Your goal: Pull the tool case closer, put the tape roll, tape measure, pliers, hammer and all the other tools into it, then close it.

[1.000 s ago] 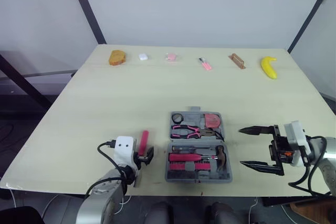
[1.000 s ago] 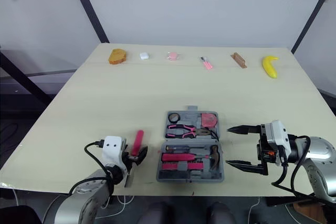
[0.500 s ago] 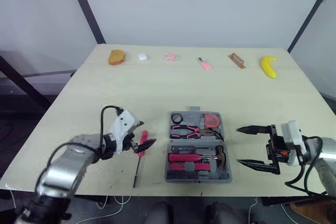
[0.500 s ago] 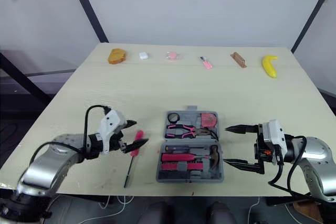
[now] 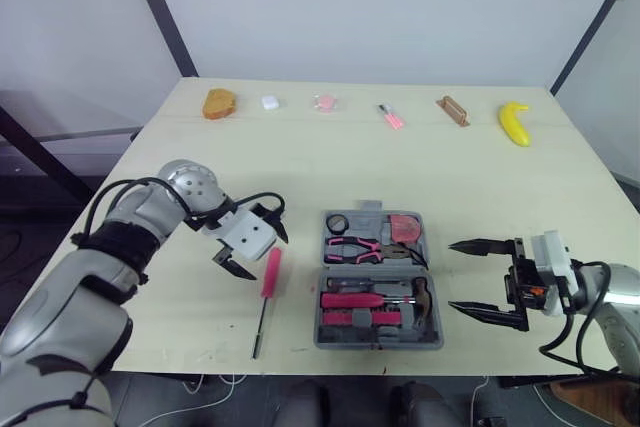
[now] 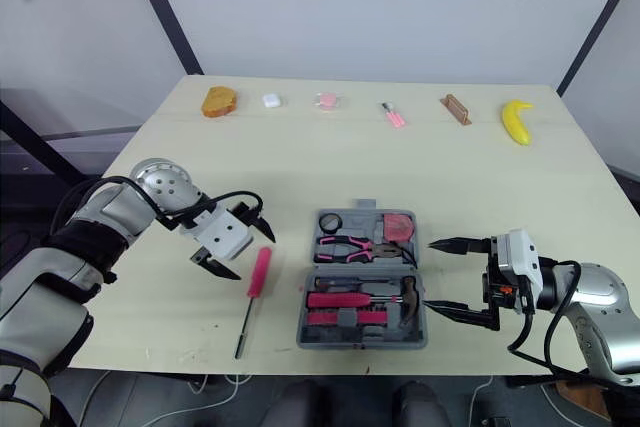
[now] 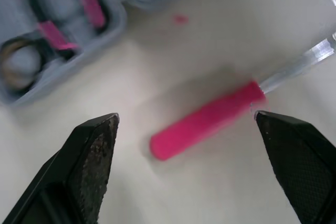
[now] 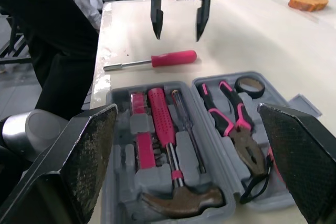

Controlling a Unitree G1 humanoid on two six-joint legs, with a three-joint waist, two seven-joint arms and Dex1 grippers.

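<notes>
My left gripper point(image 5: 258, 253) hangs left of centre, fingers spread wide over the pink screwdriver point(image 5: 268, 285). The screwdriver lies on the table point(image 5: 300, 167) just beside the open tool case point(image 5: 378, 343). My right gripper point(image 5: 455, 276), lower right, is spread too. If I close off-centre, the round handle could roll away or the shaft could swing against the case.

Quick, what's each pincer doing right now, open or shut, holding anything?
Left pincer: open, empty, over the screwdriver.
Right pincer: open, empty, beside the tool case.
</notes>
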